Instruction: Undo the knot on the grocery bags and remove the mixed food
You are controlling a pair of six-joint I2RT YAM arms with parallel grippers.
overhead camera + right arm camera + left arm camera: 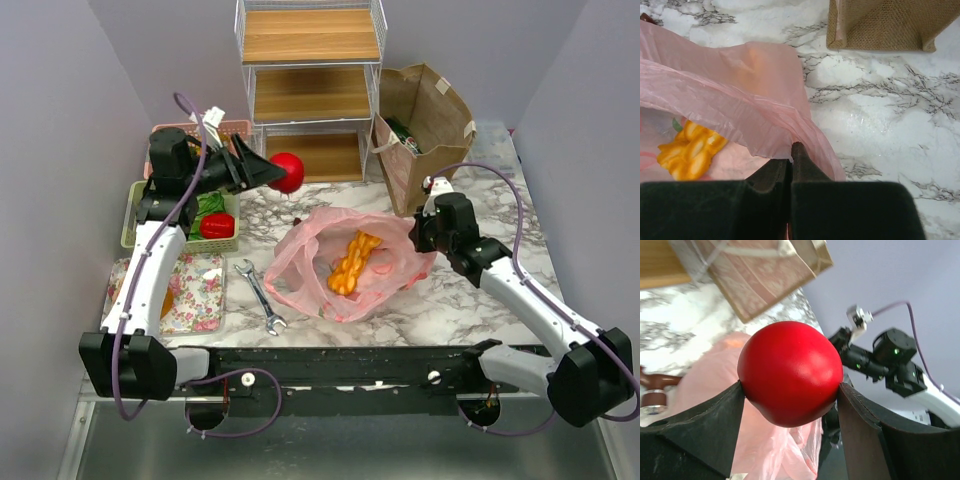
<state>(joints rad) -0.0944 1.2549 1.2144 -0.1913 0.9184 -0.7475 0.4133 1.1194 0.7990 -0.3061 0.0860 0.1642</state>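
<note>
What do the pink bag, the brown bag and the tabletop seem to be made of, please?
Pink bag: thin plastic film, translucent and crinkled; orange food shows through.
Brown bag: stiff, matte, likely jute or burlap, as its base looks woven.
Tabletop: glossy marble pattern with grey veins, possibly laminate.

No words, numbers or signs can be read in any view. The pale patches [443, 87] on the brown bag [405, 165] are too small to tell if anything is written on them.
</note>
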